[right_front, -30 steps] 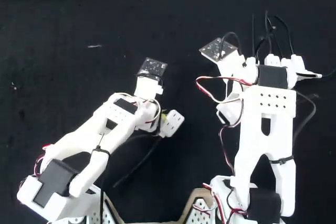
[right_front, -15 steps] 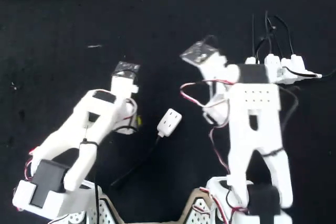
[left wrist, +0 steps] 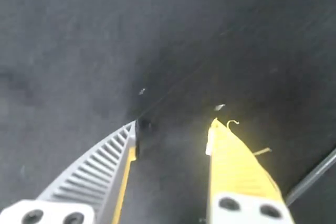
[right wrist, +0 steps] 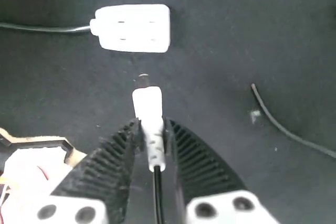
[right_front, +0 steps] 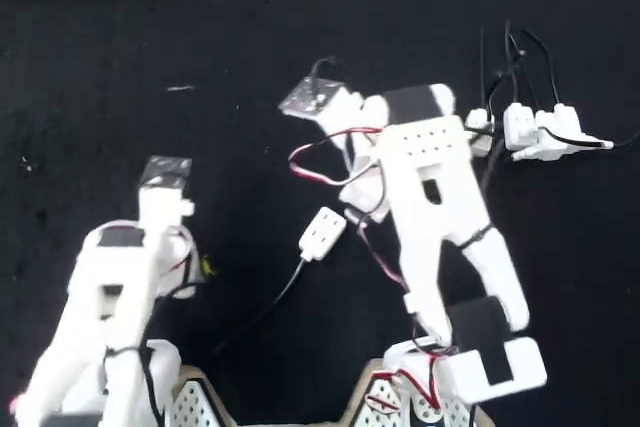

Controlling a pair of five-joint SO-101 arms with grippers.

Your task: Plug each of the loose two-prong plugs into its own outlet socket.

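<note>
fingers (right wrist: pixel 113 156), right gripper (right wrist: pixel 151 132): clamped on a white plug (right wrist: pixel 148 103), its tip facing the socket, near it but apart.
fingers (left wrist: pixel 231 156), left gripper (left wrist: pixel 174 128): spread wide, holding nothing, over bare black surface.
outlet socket (right wrist: pixel 134 28): white, flat on the black table (right_front: pixel 120 37) between the arms, black cord (right_front: pixel 262 312) attached.
far right side: cluster of white plugs and cords (right_front: pixel 535 129).

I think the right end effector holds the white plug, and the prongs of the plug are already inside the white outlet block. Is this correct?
Not fully. The right end effector does hold the white plug, but the prongs are not inside the white outlet block. The right wrist view shows a strip of bare black table between the prong tips and the block, so the plug is not yet inserted.
</note>
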